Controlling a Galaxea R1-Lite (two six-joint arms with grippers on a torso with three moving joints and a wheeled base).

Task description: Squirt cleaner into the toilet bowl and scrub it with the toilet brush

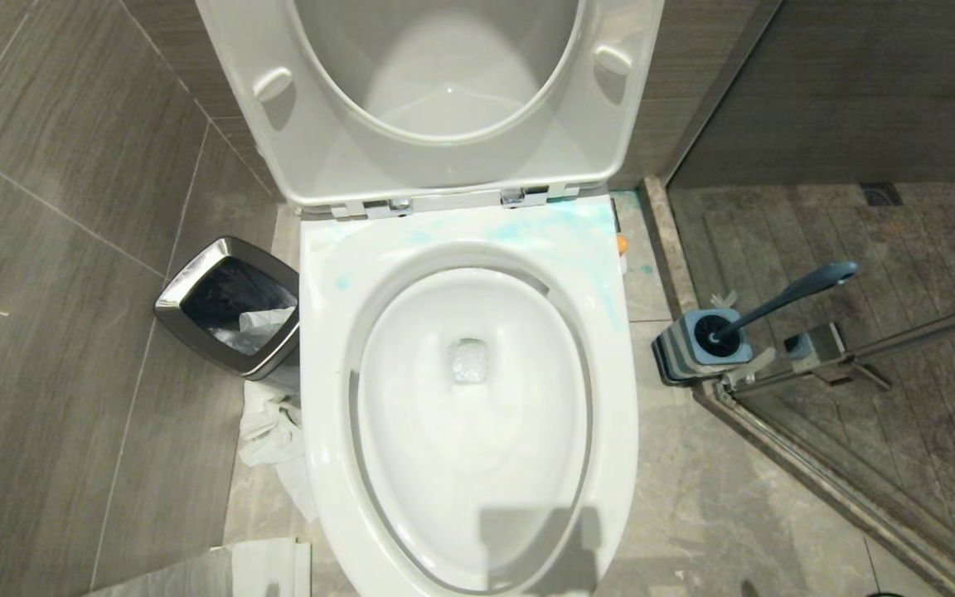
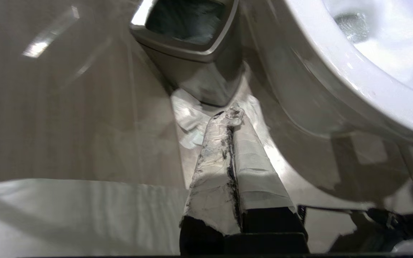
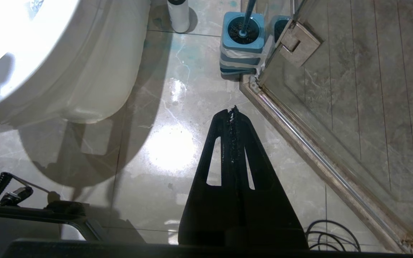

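Both your grippers, left (image 2: 232,114) and right (image 3: 232,109), hang with jaws closed, empty. Brush (image 1: 784,300) leans in its holder (image 1: 697,348) right of the bowl (image 1: 469,398); a careless grab could tip it.

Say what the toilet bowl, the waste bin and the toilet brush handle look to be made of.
Toilet bowl: glossy white ceramic, judging by its hard sheen and reflections. Waste bin: rim looks like polished metal, mirror-bright; possibly chromed plastic. Toilet brush handle: matte dusty-blue, likely plastic.
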